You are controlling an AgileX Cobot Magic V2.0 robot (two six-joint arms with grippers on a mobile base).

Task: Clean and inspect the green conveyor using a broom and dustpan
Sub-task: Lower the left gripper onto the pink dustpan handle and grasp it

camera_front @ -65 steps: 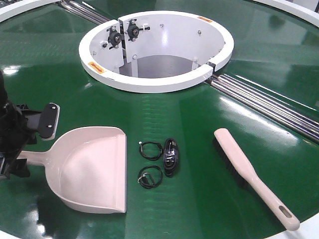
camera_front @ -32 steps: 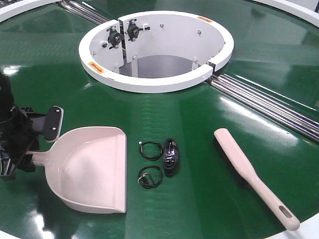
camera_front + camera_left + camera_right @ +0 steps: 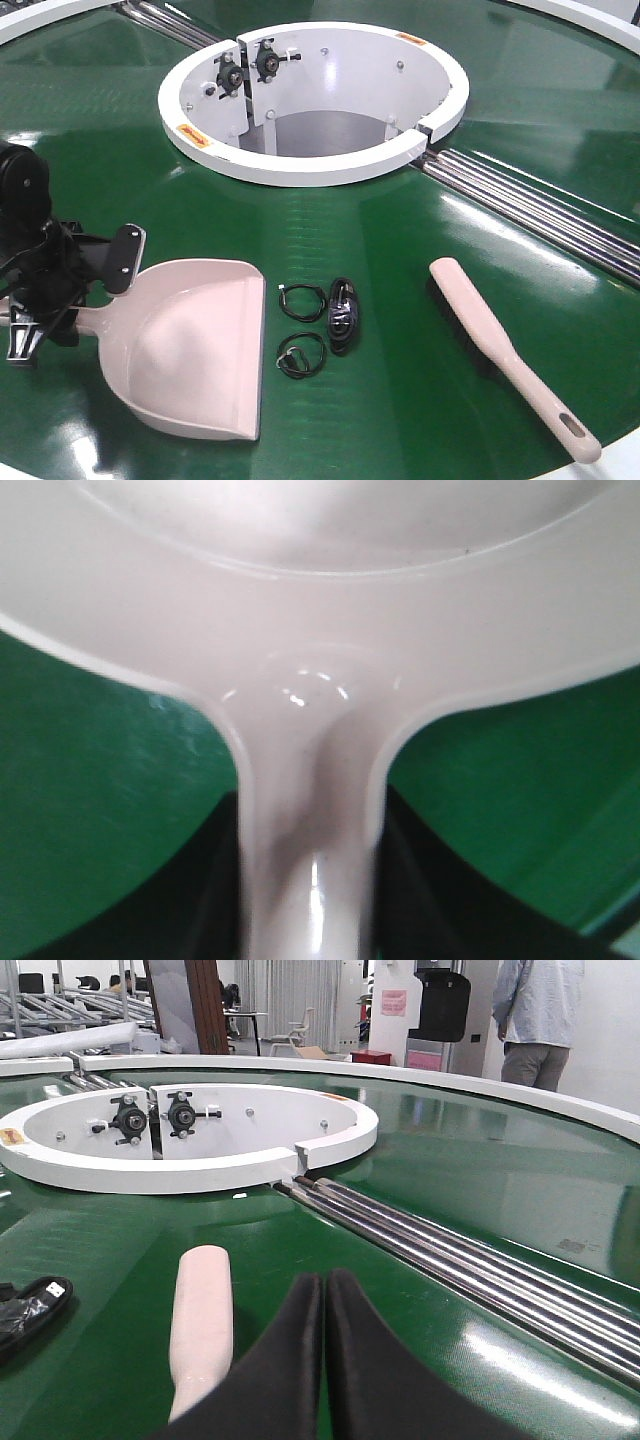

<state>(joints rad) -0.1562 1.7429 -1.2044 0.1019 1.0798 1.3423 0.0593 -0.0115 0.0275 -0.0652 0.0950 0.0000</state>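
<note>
Left pincer [image 3: 310, 900] clamps the dustpan [image 3: 200, 340] handle, near-left on the green conveyor [image 3: 400, 230]. Right pincer [image 3: 325, 1340] has its fingers pressed together, holding nothing, beside the broom [image 3: 490, 345] at near-right. Hold pan lip flat against belt, facing black cable bits [image 3: 318, 325].

Probably workshop: green conveyor [image 3: 500, 1160], roller strips [image 3: 450, 1255]

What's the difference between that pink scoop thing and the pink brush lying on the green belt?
The dustpan is a wide scoop with raised sides; the broom is a narrow flat bar with black bristles underneath. The dustpan's handle sits between the jaws of the left gripper; the broom lies free, nothing touching it. Both are pale pink plastic with a straight handle.
</note>
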